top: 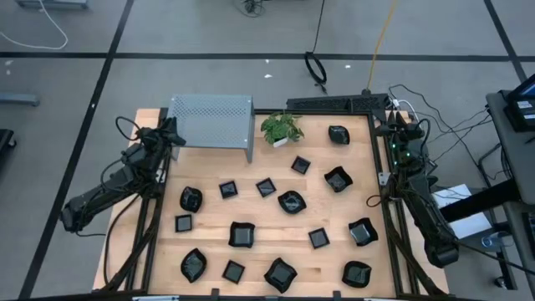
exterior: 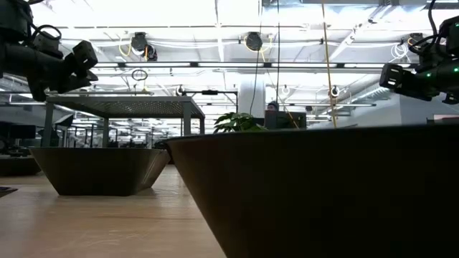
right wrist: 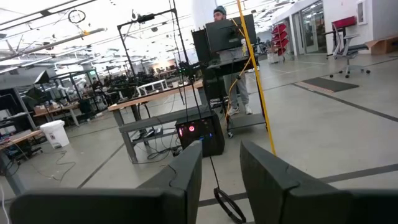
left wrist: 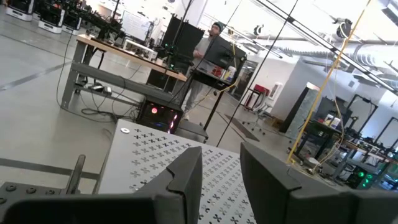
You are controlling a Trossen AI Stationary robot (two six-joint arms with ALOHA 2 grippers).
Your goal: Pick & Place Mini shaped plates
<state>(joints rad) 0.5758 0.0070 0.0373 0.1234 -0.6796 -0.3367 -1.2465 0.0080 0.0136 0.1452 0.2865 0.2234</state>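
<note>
Several small glossy black mini shaped plates lie flat and scattered over the wooden table [top: 376, 209], among them a square one [top: 228, 190], a rounded one [top: 292, 201] and a wavy-edged one [top: 338, 178]. In the low view one plate [exterior: 323, 193] fills the foreground and another [exterior: 100, 168] sits to the left. My left gripper [top: 174, 132] [left wrist: 221, 183] hovers above the table's far left corner, open, with nothing between its fingers. My right gripper [top: 391, 124] [right wrist: 221, 180] hovers above the far right corner, also open with nothing in it. Both are raised well clear of every plate.
A grey perforated metal rack [top: 212, 119] stands at the far left of the table, just beside my left gripper. A small green potted plant [top: 282, 128] sits at the far middle. Beyond the table a person [right wrist: 230, 56] stands at a monitor cart.
</note>
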